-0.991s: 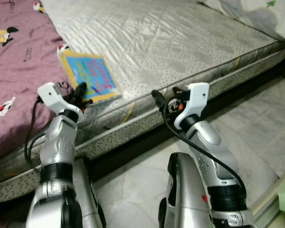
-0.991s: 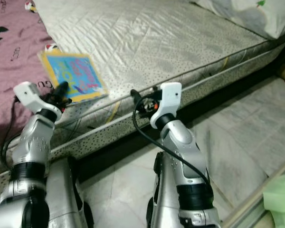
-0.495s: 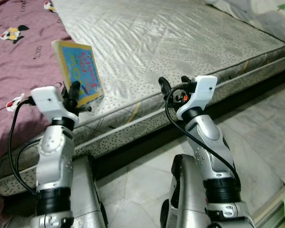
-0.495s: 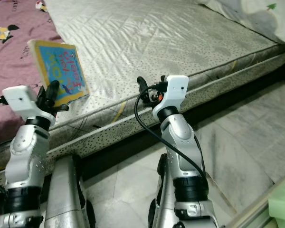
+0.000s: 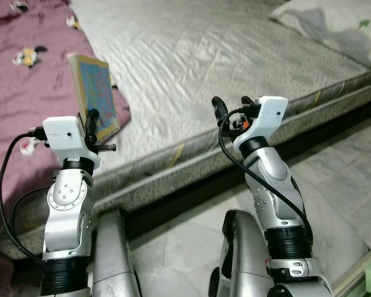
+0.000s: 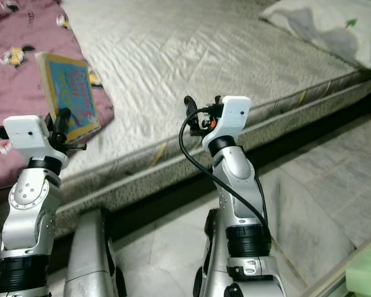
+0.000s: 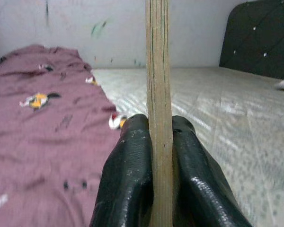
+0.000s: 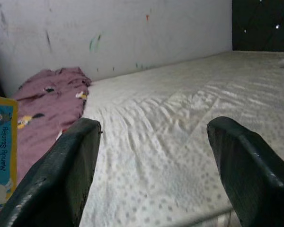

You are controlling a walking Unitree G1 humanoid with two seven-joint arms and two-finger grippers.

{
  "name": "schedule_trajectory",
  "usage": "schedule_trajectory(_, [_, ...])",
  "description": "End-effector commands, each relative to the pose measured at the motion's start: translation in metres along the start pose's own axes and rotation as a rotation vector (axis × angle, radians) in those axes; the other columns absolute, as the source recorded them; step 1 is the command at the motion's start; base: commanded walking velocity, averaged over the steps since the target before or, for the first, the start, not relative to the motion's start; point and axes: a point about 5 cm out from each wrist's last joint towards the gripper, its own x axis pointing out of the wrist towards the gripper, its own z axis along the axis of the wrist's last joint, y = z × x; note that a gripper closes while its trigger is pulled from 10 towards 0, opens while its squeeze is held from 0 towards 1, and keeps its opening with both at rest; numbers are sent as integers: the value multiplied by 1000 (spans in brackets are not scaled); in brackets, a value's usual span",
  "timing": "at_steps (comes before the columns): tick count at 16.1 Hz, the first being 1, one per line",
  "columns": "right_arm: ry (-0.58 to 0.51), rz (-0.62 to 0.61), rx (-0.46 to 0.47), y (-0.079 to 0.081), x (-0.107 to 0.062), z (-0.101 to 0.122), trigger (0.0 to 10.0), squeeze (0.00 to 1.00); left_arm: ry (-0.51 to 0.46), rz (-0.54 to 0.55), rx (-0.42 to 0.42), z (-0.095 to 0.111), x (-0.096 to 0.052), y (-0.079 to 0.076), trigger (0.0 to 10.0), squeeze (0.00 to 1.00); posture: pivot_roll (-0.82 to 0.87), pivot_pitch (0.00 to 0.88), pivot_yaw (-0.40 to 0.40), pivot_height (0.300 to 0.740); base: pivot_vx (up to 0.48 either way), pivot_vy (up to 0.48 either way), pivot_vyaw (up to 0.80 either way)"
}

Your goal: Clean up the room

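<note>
left gripper (image 7: 159,165) clamped on the book (image 5: 94,94), holding it upright above the mattress (image 5: 191,55) edge beside the purple blanket (image 5: 25,74). right gripper (image 8: 151,165) hovers over the mattress edge, fingers apart, holding nothing.

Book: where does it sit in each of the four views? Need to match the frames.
Left eye: book upright, upper left, pinched in the left gripper.
Right eye: upper left, above the same gripper.
Left wrist: edge-on, centre, between the fingers.
Right wrist: cover at left edge.
Shared landmark: purple blanket.
</note>
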Motion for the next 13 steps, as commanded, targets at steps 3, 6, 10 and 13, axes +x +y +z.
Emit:
schedule_trajectory(3, [-12,-13,8,-2,2,2,10000,0,-55,-27,12,15,4,-7,10000,0,14,0,-9,577,0,0,0])
schedule_trajectory(6, [-14,-17,5,-3,3,3,10000,0,-31,-43,3,13,3,-9,10000,0,11,0,-6,611,0,0,0])
schedule_trajectory(10, [-14,-14,-1,-4,4,3,10000,0,-8,-45,-18,8,1,-9,10000,0,12,0,-12,659,0,0,0])
schedule_trajectory(13, [-16,-11,-7,-4,6,4,10000,0,3,-48,-11,6,0,-9,10000,0,11,0,-12,688,0,0,0])
